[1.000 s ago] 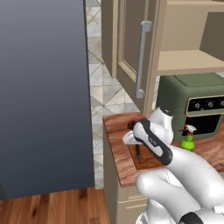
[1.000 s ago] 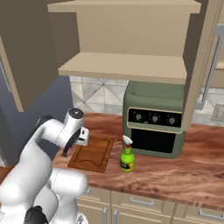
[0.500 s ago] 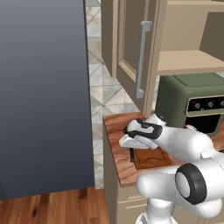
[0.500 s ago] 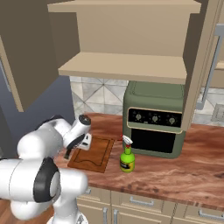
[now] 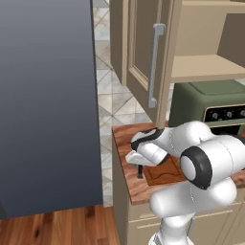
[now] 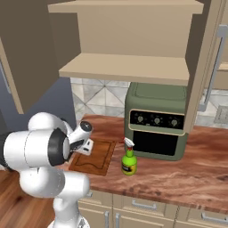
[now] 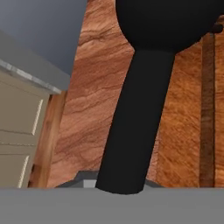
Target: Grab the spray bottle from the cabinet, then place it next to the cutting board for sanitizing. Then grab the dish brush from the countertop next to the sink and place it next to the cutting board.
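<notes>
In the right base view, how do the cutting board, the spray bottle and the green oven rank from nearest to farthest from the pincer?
1. Cutting board: directly beside the pincer, at the counter's left end.
2. Spray bottle: standing just right of the board.
3. Green oven: farther right and back, under the open cabinet shelf.

Counter point(image 6: 178, 176): reddish-brown wood grain, smooth, slight sheen. Board point(image 6: 95, 156): brown wood, matt, darker grooved border. Brush point(image 7: 135, 113) handle: plain black, matt, smooth, looks like plastic. Bottle point(image 6: 129, 161): glossy green plastic, red neck, pale trigger head. Oven point(image 6: 158, 120): olive-green casing, satin, dark glossy door. Cabinet point(image 5: 139, 43): beige wood, matt, with smooth grey metal bar handle point(image 5: 154, 64). Backsplash point(image 5: 107, 95): grey marbled tile. Floor point(image 5: 62, 227): warm polished wood planks.
</notes>
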Tool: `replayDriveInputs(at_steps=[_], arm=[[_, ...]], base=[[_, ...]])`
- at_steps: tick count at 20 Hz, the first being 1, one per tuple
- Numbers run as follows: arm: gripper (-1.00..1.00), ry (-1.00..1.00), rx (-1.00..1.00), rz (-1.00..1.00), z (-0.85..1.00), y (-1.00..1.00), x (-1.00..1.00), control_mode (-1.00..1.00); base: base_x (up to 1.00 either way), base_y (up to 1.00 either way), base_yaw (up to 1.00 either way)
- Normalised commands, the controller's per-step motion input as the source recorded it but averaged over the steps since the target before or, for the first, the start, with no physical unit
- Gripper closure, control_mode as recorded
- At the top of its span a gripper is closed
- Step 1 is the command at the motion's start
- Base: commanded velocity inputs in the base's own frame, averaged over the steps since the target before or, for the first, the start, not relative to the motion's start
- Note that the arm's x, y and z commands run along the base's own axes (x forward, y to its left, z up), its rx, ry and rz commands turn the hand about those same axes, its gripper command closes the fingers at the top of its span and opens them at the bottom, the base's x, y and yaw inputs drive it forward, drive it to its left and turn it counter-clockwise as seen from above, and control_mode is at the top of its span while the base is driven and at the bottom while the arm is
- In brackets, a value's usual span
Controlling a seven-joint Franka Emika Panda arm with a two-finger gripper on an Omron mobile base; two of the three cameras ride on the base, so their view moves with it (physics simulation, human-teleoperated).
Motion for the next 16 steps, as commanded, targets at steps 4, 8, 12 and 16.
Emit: replayDriveInputs(at_steps=[4,8,12,16], arm=[[1.0,0.0,0.0,0.0,-0.36,0.13,0.19,-1.0],[1.0,0.0,0.0,0.0,-0.36,0.23,0.15,-1.0],[1.0,0.0,0.0,0.0,-0.43,0.07,0.17,-1.0],[-1.0,0.0,0.0,0.02,-0.47,0.03,0.23,-1.0]], base=[[0.0,0.0,0.0],[0.0,0.0,0.0],[0.0,0.0,0.0],[0.0,0.0,0.0]])
